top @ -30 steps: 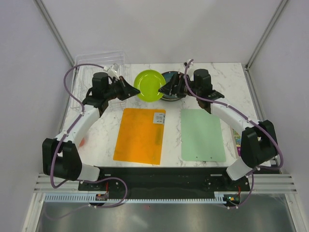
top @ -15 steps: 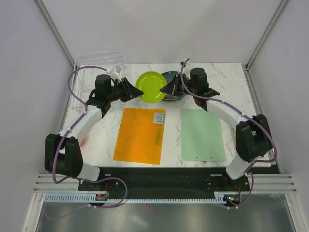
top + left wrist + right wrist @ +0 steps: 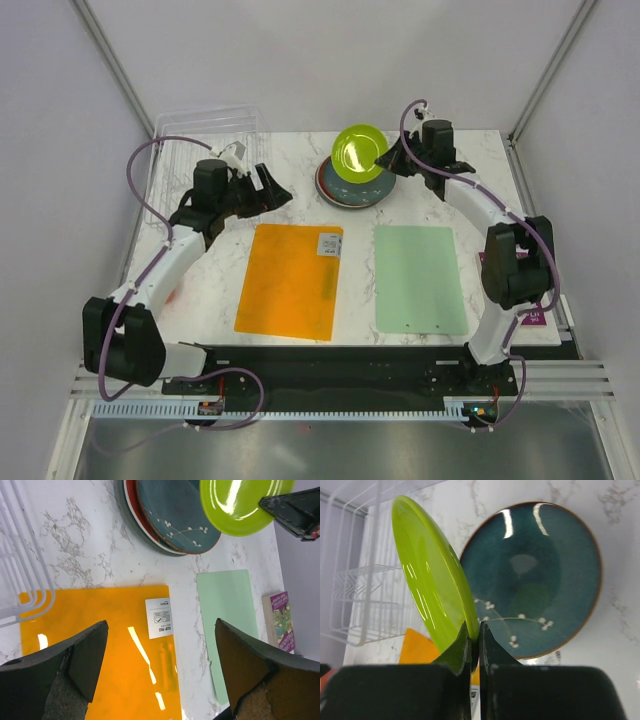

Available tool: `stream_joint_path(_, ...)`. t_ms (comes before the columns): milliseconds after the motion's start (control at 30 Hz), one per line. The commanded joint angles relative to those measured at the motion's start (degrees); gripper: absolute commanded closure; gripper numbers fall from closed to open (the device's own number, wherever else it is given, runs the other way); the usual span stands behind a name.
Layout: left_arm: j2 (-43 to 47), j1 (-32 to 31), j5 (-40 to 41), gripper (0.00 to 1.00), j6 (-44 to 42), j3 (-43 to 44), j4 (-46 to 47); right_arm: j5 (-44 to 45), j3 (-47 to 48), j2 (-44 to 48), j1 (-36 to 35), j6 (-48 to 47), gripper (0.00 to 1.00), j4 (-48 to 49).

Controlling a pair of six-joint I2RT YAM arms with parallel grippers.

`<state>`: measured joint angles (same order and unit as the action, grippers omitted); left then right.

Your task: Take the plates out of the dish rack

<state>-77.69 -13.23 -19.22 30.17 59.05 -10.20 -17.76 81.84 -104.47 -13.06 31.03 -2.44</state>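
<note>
While the right gripper (image 3: 474,630) pinches the lime plate (image 3: 360,152) by its rim above the stack (image 3: 338,190), top centre, placing is in hand.
Next: level, lower, release; left gripper (image 3: 272,190) spread, empty; rack (image 3: 200,135) upper left.

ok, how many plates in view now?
4. Lime plate held by its rim in the right hand, above the others. Teal plate lies on top on the table; red plate and grey plate edges show beneath it. Others could be hidden underneath.

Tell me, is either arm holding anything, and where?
The right gripper pinches the lime-green plate by its rim; the left gripper is open, empty.
</note>
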Motion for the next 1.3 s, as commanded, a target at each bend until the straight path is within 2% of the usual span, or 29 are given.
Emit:
stream_joint_path(0,4.5,0.0,5.1,0.06,-9.1,-0.2,-1.4,-0.6,4.2,-5.4,2.2,-0.7,1.0,-1.5)
stream_joint_path(400,4.6,0.0,12.6,0.06,-15.7,-0.4,-5.5,-2.7,10.0,-16.6,3.0,-0.8,1.0,-2.6)
stream_joint_path(500,4.6,0.0,12.5,0.06,-15.9,-0.2,-5.8,-2.9,11.1,-18.1,3.0,-0.7,0.93,-2.8)
stream_joint_path(567,4.7,0.0,12.6,0.06,-16.0,-0.2,-6.0,-3.5,11.8,-18.8,3.0,-0.5,0.59,-3.1)
stream_joint_path(600,4.7,0.0,12.7,0.06,-16.3,-0.2,-6.1,-3.5,11.9,-18.8,3.0,-0.4,0.37,-3.3)
stream_joint_path(667,4.8,0.0,13.0,0.06,-16.5,-0.3,-6.2,-3.6,11.8,-18.5,3.0,-0.5,0.31,-3.5)
stream_joint_path(700,5.0,0.0,13.4,0.06,-16.8,-0.3,-6.5,-3.0,11.6,-18.2,3.0,-0.7,0.18,-3.8)
stream_joint_path(767,5.3,0.0,13.9,0.06,-17.0,-0.4,-6.8,-2.0,10.9,-16.7,3.0,-2.0,0.02,-5.0)
stream_joint_path(867,5.9,0.0,14.9,0.05,-16.6,-0.4,-7.6,1.5,8.3,-12.9,3.0,-4.4,0.02,-6.0)
stream_joint_path(900,6.2,0.0,15.4,0.0,-16.5,-0.3,-7.8,3.2,7.0,-11.7,3.0,-5.1,0.02,-6.4)
stream_joint_path(1100,9.0,0.0,15.6,0.0,-15.6,-0.9,-8.7,10.7,-0.3,2.1,2.7,-10.7,0.02,-9.8)
stream_joint_path(1233,13.3,0.0,16.3,0.0,-15.5,-2.6,-8.6,19.5,-5.6,14.6,0.5,-15.8,0.02,-12.2)
stream_joint_path(1267,14.1,-0.1,17.4,0.0,-15.5,-2.9,-8.5,24.0,-6.8,16.6,-0.8,-16.8,0.02,-13.3)
